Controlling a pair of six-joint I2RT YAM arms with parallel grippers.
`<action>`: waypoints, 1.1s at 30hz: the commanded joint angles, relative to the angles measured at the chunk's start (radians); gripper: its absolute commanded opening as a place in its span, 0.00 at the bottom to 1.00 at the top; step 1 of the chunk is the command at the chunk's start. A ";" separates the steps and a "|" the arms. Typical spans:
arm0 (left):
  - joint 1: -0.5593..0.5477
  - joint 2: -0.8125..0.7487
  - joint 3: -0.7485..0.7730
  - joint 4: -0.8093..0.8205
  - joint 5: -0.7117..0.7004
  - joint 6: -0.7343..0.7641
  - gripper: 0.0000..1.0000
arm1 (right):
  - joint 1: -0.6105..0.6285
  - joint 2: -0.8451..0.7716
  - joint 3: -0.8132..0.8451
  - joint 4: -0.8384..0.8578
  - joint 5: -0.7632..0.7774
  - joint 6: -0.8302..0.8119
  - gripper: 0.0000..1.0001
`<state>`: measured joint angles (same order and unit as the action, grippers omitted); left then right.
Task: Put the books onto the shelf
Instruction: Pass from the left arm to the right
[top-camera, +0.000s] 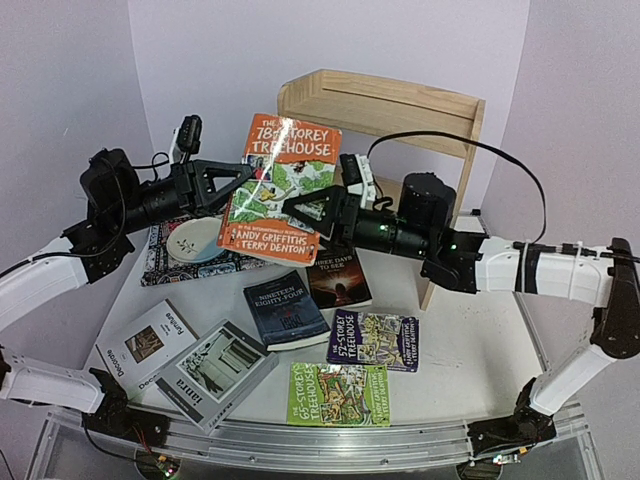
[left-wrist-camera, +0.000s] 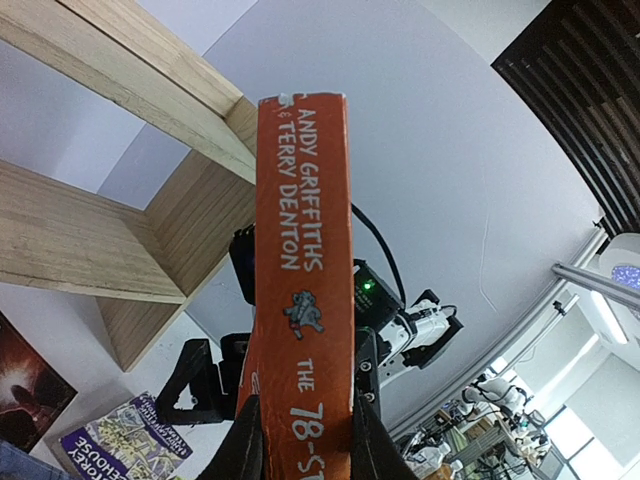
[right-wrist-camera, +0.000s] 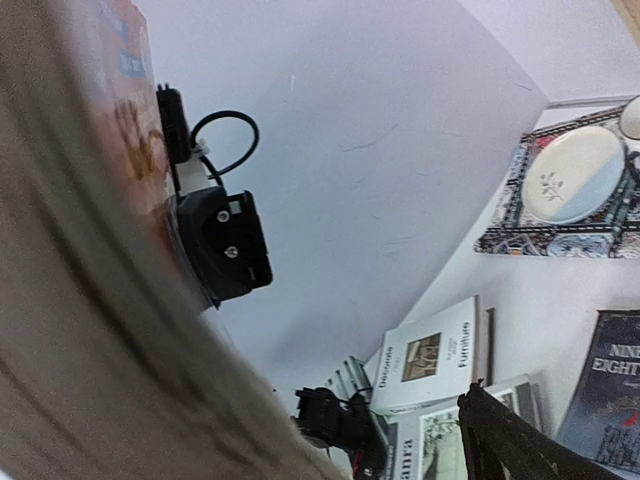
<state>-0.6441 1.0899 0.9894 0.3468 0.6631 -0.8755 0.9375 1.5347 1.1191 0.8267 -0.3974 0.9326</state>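
Observation:
An orange "78-Storey Treehouse" book (top-camera: 283, 185) hangs in the air in front of the pine shelf (top-camera: 400, 108). My left gripper (top-camera: 238, 180) is shut on its spine (left-wrist-camera: 303, 230), a finger (left-wrist-camera: 243, 445) on each side. My right gripper (top-camera: 312, 214) stands open at the book's lower right corner. In the right wrist view the blurred page edge (right-wrist-camera: 90, 330) fills the left side, one dark finger (right-wrist-camera: 510, 440) shows far to the right and the other is hidden. The remaining books lie flat on the table: "Nineteen Eighty-Four" (top-camera: 286, 308), "Three Days to See" (top-camera: 338, 282), two Treehouse paperbacks (top-camera: 373, 340), grey "ianra" (top-camera: 216, 372) and white "Decorate" (top-camera: 146, 345).
A patterned placemat (top-camera: 165, 262) with a plate (top-camera: 195, 240) lies at the back left, under the left arm. The shelf's side panel (top-camera: 455, 215) stands just behind the right arm. A black cable (top-camera: 500, 150) arcs over the right arm.

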 joint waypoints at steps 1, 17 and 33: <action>-0.006 -0.005 0.053 0.234 0.062 -0.100 0.00 | -0.003 0.037 0.004 0.235 -0.074 0.116 0.90; -0.005 -0.006 0.005 0.243 0.066 -0.001 0.12 | -0.003 -0.057 -0.067 0.190 -0.052 0.051 0.26; 0.032 0.119 0.093 -0.221 0.084 0.388 0.97 | -0.003 -0.198 0.046 -0.477 -0.005 -0.420 0.08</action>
<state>-0.6185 1.1865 0.9928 0.3253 0.7936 -0.7004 0.9369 1.3906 1.0796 0.4974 -0.4029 0.6927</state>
